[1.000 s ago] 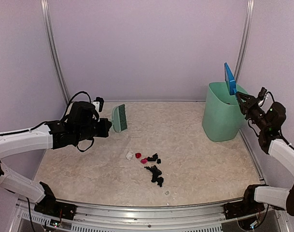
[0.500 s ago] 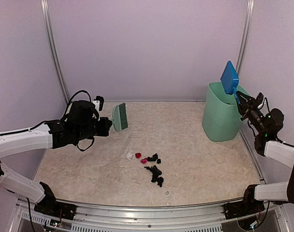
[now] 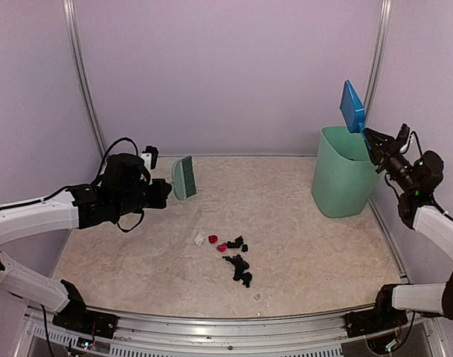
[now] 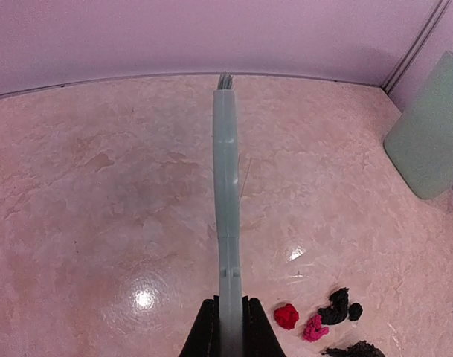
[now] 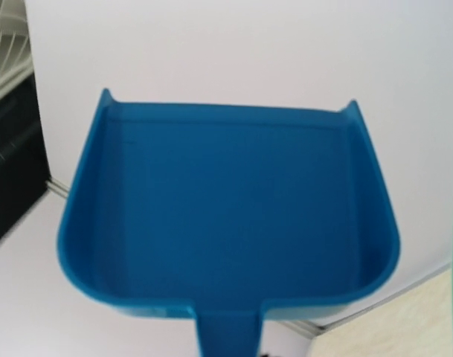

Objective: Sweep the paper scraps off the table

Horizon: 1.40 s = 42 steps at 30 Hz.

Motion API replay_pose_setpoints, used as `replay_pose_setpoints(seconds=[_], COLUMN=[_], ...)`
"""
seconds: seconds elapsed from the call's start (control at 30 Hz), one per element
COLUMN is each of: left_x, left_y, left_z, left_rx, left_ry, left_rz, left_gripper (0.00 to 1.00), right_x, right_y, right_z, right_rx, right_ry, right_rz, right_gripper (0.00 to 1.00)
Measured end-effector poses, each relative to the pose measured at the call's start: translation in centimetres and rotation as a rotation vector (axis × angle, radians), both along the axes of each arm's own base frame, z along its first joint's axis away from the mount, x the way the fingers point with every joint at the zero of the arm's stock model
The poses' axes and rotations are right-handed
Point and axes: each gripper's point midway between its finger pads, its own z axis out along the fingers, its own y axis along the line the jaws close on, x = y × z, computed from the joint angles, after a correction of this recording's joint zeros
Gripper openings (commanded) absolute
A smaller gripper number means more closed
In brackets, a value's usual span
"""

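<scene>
Black, pink, white paper scraps (image 3: 232,257)

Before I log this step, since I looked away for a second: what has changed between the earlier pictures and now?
The right gripper, still shut on the blue dustpan, lifted it higher above the mint bin and turned it a little. The left gripper kept holding the green brush in the same spot, and the paper scraps lie where they were.

Pale lilac walls (image 3: 226,67), metal corner rails (image 3: 85,82)
</scene>
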Motion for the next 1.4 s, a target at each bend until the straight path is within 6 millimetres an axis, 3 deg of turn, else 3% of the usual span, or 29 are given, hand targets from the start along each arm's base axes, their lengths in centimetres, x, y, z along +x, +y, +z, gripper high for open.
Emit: replay_pose_setpoints(seconds=[0.1,0.23,0.4,0.57,0.73,0.93,1.07,1.23,1.4], left_x=[-0.1,-0.9,-3.1,-6.6,-9.3,-11.6,-11.8,-10.6,-8.1], left_y=[0.0,-0.9,-3.8,-7.2,-9.5,-11.5,-12.2,-12.6,-12.4], left_z=[0.3,0.2,0.0,-0.1,-0.8,-3.6,-6.1,-9.7,-10.1], left_rx=[-0.005,0.001,-0.021,-0.058,-0.092,-0.082,-0.054,0.017,0.048], left_ry=[-0.006,-0.003,0.026,0.069,0.130,0.232,0.295,0.358,0.343], left_rz=[-0.002,-0.038,-0.190,-0.402,-0.565,-0.682,-0.695,-0.642,-0.558], left_gripper=[0.00,0.00,0.01,0.02,0.03,0.03,0.02,0.01,0.00], right_x=[-0.2,-0.3,-0.9,-1.4,-1.3,-0.7,-0.6,-0.6,-0.6], right_y=[0.7,3.3,7.6,10.6,12.2,12.1,12.1,12.3,12.6], right_z=[1.0,1.4,0.8,0.2,-1.1,-2.6,-2.7,-3.1,-3.7], right_rx=[-0.088,-0.214,-0.360,-0.493,-0.575,-0.628,-0.644,-0.669,-0.698], right_ry=[-0.041,-0.079,-0.120,-0.159,-0.170,-0.137,-0.142,-0.146,-0.139], right_rz=[-0.010,0.025,0.099,0.131,0.149,0.133,0.120,0.119,0.119], right_gripper=[0.00,0.00,0.00,0.00,0.00,0.00,0.00,0.00,0.00])
